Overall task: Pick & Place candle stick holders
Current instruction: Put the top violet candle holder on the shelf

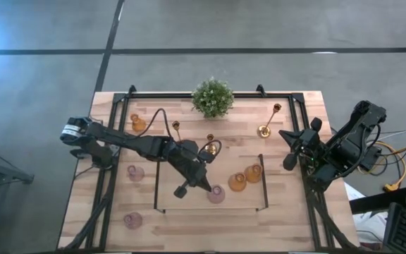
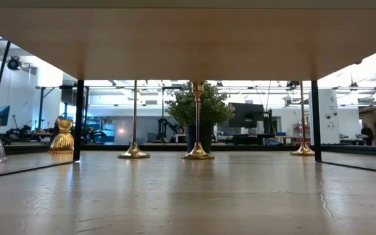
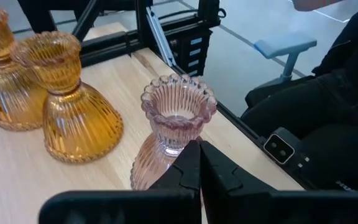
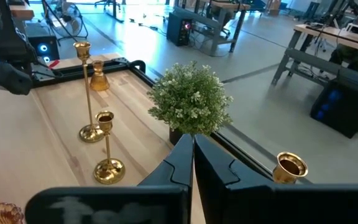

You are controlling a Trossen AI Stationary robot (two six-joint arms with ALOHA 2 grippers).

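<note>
We see two dark arms built from black, rounded segments. The left arm has a white band with markings near its base and a thin black cable looping over it. The right arm is bulkier, black, with cables at its side.

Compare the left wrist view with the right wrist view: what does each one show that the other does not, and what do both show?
Only the left wrist view shows a pink glass cup right in front of the left gripper, with two amber cups close beside it.

Only the right wrist view shows the green plant, three brass candlesticks, and the right gripper, parked at the table's right edge.

Both show the wooden table and a gripper with its fingers shut, holding nothing.
</note>
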